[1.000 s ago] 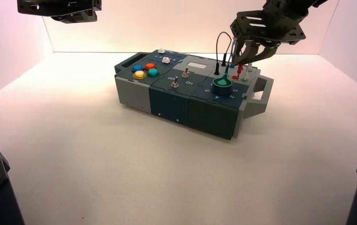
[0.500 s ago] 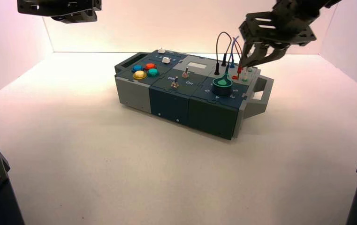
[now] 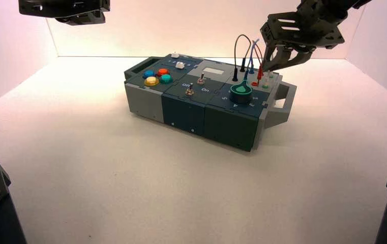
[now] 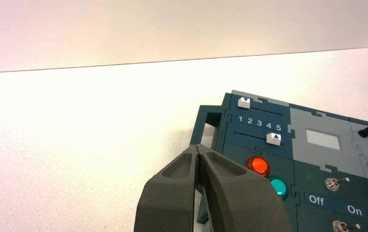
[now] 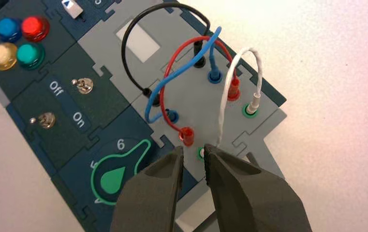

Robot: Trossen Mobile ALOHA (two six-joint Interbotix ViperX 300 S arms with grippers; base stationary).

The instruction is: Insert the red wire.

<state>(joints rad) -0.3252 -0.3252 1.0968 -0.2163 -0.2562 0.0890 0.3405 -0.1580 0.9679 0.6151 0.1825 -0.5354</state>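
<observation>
The red wire [image 5: 174,63] arches over the grey wire panel [image 5: 264,125] at the box's right end. Only the far one of its two bright red plugs [image 5: 186,136] is in the panel, the near one is out, beside its red socket; the far one [image 5: 233,90] is beside the white wire. In the high view the near red plug [image 3: 259,75] stands upright. My right gripper [image 5: 194,151] is open and empty, just behind the near red plug and apart from it; in the high view the right gripper [image 3: 266,67] hovers above the panel. My left gripper [image 4: 198,148] is shut and parked high at the back left [image 3: 64,10].
Black [image 5: 138,29], blue [image 5: 182,77] and white [image 5: 225,96] wires cross the red one on the same panel. A green knob [image 5: 116,176] sits next to the panel. Two toggle switches [image 5: 82,85] and coloured buttons [image 3: 157,77] lie further left on the box [image 3: 181,109].
My right gripper has moved a little to the right, and the near red plug stays out of its socket. The left arm has not moved.
</observation>
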